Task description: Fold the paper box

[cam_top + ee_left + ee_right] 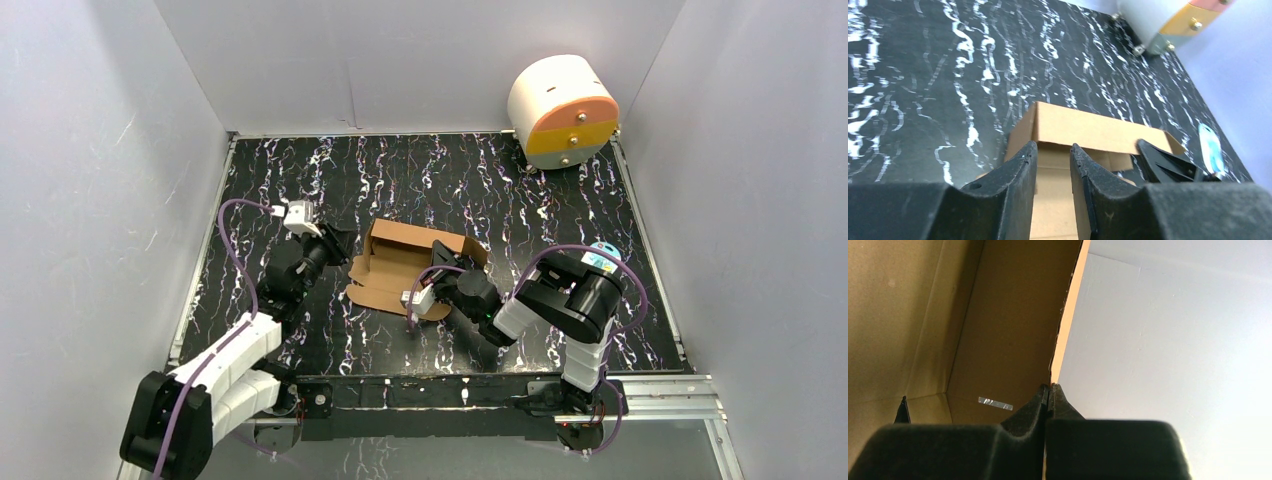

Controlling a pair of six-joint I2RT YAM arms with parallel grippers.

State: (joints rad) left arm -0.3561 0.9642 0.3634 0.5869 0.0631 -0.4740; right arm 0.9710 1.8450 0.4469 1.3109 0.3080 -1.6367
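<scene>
Right hand (1049, 388) pinches the paper box (395, 262) wall tight; left hand (1054, 147) hovers slightly parted, holding nothing

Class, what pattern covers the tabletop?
The tabletop is black with white marbled streaks, clearest in the top view.

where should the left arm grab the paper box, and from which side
Probably the raised wall of the paper box, at its top edge near the left end, left fingers straddling it from above. The panel is thin, upright and free along the top, and the right gripper pinches an edge at the right end.
</scene>
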